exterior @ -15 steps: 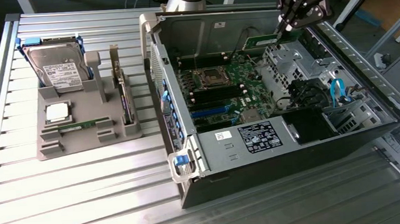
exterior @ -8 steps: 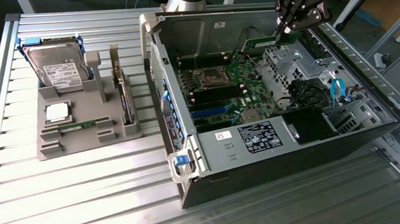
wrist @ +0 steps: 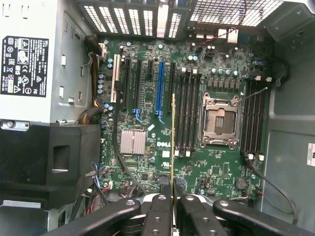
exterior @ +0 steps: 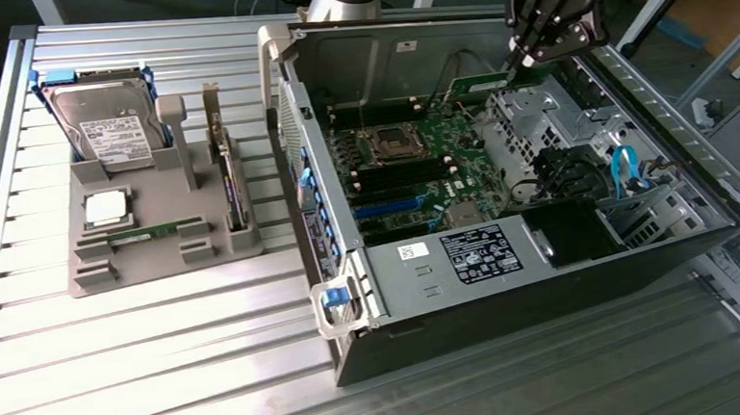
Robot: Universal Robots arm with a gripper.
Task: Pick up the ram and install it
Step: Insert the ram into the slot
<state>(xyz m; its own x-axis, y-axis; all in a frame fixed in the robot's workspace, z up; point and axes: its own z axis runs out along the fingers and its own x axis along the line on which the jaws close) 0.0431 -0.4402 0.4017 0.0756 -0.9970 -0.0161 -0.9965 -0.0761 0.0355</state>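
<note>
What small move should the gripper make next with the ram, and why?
Probably nudge the ram sideways toward the empty memory slots beside the CPU socket before lowering. The gripper is shut on it above the motherboard, and in the wrist view its edge runs parallel to those slots but just off them.

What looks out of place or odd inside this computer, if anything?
Nothing looks damaged or spilled. The only loose part is the ram, held edge-on in the shut gripper over the motherboard, not seated in a slot. The CPU socket stands empty.
</note>
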